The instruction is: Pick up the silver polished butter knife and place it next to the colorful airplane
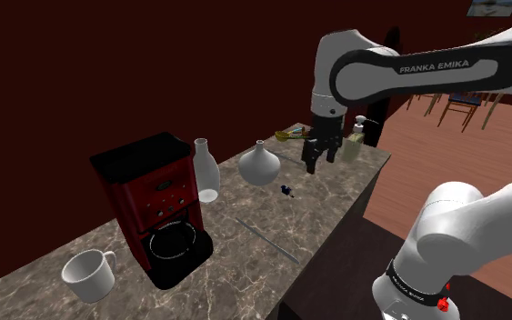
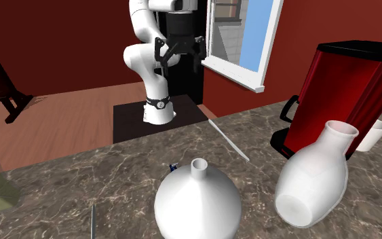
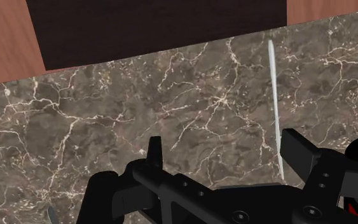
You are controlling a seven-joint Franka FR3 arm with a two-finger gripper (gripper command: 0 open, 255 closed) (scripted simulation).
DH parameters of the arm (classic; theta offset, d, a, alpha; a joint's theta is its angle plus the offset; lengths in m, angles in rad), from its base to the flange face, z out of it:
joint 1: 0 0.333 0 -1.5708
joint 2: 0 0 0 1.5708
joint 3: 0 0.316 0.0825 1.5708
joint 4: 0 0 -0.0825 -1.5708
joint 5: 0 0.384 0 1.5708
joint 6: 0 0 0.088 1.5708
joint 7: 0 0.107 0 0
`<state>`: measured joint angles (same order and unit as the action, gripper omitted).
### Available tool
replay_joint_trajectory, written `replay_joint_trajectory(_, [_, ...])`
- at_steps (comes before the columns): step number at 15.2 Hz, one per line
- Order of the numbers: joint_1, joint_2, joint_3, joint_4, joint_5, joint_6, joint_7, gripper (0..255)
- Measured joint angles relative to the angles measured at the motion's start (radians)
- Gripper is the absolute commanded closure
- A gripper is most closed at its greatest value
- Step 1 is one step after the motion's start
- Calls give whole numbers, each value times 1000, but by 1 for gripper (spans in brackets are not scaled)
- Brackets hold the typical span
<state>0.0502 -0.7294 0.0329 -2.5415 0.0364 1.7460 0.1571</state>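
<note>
Fingers (image 3: pixel 298 147) wide, empty: centre them across the butter knife (image 1: pixel 267 240), lower middle of the shoulder view, then descend squarely.

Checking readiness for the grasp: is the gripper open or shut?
Open. In the wrist view the gripper's two black fingers stand apart, with bare veined counter showing between them; nothing is clasped.

Red coffee maker (image 1: pixel 158 205) on marble table (image 1: pixel 235 273). White mug (image 1: pixel 88 273) near it, tall vase (image 1: pixel 205 170) just beside it, round vase (image 1: pixel 259 164) farther off.
</note>
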Motion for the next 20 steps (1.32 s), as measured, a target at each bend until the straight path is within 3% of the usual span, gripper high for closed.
replay_joint_trajectory(7, [64,127,89,-108,59,242,51,0])
replay_joint_trajectory(20, [140,522,242,-114,81,658,159,0])
